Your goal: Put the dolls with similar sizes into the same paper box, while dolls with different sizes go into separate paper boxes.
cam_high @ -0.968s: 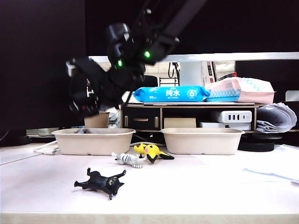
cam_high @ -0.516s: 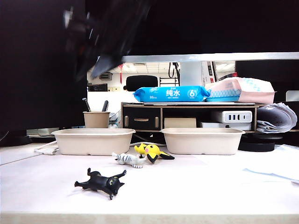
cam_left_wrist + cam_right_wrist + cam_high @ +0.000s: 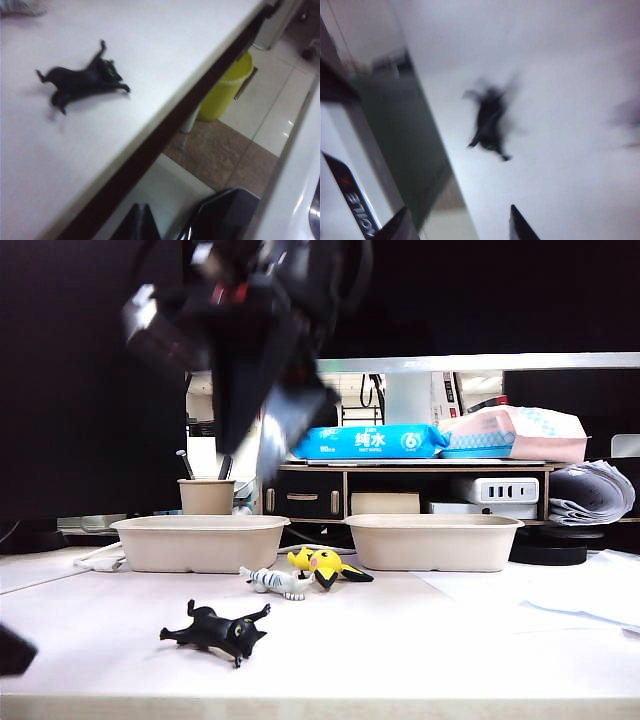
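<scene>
On the table [image 3: 450, 640], near the front edge, the black cat [image 3: 215, 630] lies sprawled on its side, also seen in the left wrist view [image 3: 82, 82] and, blurred, in the right wrist view [image 3: 490, 120]. Behind it the striped doll [image 3: 276, 582] and the yellow doll [image 3: 328, 568] lie touching, between 2 boxes: the left box [image 3: 200, 542] and the right box [image 3: 432, 540]. A cup [image 3: 206, 496] with pens stands behind the left box. The right claw [image 3: 460, 225] hangs above the cat, jaws apart, grasping nothing. The left claw [image 3: 175, 225] is off the table's front edge, near a yellow bin [image 3: 225, 85]; it is clenched on nothing.
</scene>
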### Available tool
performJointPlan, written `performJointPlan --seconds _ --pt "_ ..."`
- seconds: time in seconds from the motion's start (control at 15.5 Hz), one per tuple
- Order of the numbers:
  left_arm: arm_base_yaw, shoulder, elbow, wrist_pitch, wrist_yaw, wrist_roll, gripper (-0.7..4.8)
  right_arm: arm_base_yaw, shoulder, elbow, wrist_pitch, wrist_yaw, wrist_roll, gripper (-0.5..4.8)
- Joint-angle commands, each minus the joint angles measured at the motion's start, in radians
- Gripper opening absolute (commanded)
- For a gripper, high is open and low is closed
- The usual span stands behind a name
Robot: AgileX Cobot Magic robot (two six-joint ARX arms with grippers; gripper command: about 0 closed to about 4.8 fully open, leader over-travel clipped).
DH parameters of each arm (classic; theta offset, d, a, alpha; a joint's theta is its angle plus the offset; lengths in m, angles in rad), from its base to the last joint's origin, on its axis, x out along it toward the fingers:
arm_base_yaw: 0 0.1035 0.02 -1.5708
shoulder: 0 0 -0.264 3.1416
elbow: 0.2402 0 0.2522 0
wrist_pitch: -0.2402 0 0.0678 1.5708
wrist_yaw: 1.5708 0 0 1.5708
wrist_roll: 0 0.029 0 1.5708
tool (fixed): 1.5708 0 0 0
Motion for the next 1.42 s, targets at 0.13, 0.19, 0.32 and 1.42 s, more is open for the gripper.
performJointPlan --seconds 0.13,0.19,0.32,1.42 --pt "0.015 -0.001 0.001 0.011 0.001 0.002 -0.05 0.107 -0.003 -0.153 0.198 0.171 0.027 2.52" --pt "0.015 -0.001 0.001 0.011 0.001 0.002 -0.05 0.135 -0.003 -0.190 0.254 0.177 0.032 2.52" --pt "0.015 -0.001 0.001 0.011 0.001 0.002 -0.05 0.158 -0.002 -0.233 0.329 0.180 0.031 2.52" --pt "0.053 -0.044 0.001 0.011 -0.002 0.002 -0.05 0.145 0.113 -0.244 0.394 0.289 0.031 1.90"
